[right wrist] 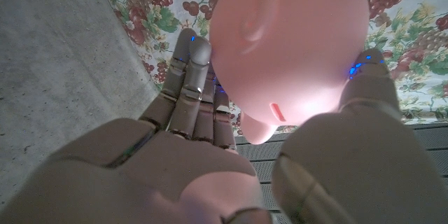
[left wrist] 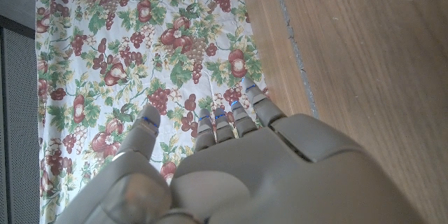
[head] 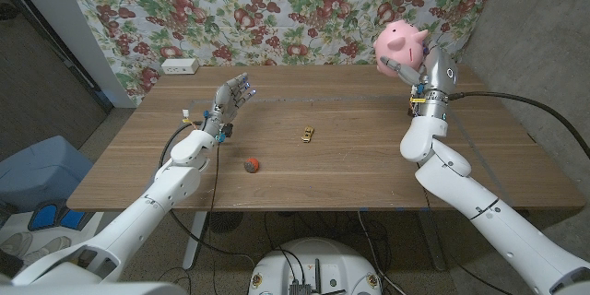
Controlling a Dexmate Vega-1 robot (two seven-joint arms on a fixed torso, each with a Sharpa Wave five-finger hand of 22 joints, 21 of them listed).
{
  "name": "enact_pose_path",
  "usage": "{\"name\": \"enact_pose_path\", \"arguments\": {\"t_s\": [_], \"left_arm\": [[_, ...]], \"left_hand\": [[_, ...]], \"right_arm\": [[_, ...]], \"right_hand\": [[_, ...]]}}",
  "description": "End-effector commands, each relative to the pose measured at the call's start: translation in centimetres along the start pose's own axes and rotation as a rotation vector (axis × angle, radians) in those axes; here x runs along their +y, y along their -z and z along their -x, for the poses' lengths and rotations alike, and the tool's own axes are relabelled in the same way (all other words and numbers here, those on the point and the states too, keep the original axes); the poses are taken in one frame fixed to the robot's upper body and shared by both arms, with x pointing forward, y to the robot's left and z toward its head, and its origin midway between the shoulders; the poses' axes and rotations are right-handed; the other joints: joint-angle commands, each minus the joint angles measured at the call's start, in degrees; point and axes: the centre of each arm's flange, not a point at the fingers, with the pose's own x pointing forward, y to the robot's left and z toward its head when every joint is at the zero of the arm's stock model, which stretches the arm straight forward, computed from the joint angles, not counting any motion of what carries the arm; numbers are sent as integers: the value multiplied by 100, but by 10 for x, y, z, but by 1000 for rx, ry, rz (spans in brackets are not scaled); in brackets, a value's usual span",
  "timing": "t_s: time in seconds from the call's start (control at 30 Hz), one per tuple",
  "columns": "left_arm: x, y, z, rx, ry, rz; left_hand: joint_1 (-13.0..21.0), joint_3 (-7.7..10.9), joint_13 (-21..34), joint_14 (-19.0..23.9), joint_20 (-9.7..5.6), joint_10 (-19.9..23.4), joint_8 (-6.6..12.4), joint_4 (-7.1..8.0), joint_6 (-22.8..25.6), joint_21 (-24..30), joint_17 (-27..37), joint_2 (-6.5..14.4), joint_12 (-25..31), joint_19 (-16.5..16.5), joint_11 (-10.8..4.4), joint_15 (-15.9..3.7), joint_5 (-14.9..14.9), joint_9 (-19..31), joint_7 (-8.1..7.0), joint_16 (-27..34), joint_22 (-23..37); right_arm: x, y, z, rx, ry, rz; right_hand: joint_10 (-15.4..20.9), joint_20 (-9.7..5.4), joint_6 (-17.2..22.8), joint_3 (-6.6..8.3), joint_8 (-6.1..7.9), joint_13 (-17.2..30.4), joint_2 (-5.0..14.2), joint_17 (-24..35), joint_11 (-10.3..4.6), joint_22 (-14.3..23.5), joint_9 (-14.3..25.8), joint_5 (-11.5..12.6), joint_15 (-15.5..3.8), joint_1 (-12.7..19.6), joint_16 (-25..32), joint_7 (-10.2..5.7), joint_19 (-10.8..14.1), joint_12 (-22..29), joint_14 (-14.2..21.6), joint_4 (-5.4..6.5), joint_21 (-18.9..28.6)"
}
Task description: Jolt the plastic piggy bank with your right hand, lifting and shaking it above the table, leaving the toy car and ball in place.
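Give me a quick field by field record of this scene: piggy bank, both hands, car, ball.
piggy bank: pink, held up above the table's far right part
right robot hand: grips the piggy bank
left robot hand: holds nothing, fingers apart, raised over the table
toy car: yellow, on the table, mid
ball: red, on the table, nearer than the car

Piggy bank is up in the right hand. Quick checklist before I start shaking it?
1. Right hand holds the piggy bank: ok.
2. Bank lifted above the table: ok.
3. Fingers wrap one side, thumb the other: ok.
4. Toy car on the table, away from the bank: ok.
5. Ball on the table, untouched: ok.
6. Left hand holds nothing, fingers apart: ok.
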Motion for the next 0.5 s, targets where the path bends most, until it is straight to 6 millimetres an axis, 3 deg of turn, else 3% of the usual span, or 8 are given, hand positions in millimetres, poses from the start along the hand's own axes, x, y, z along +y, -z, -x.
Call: {"name": "enact_pose_path", "arguments": {"t_s": [0.03,0.5], "left_arm": [[-4,0,4,1,3,-1],[-7,1,5,6,13,2]], "left_hand": [[37,13,27,1,26,17,7,-2,33,-19,11,45,-18,31,38,-122,3,30,-7,-2,26],[46,13,27,-1,25,-1,5,-10,34,-20,7,43,-25,30,24,-119,3,30,-1,-4,26]], "right_arm": [[-2,-3,-8,-44,-276,43],[14,-10,-16,-24,-648,105]], "right_hand": [[1813,-82,1955,1417,26,1604,1910,1,-1313,10,1015,591,-1121,1778,-26,-698,-55,27,483,142,33],[1836,-16,1938,1420,18,1604,1912,17,-1246,11,1036,585,-1112,1779,-18,-635,-73,19,479,130,38]]}}
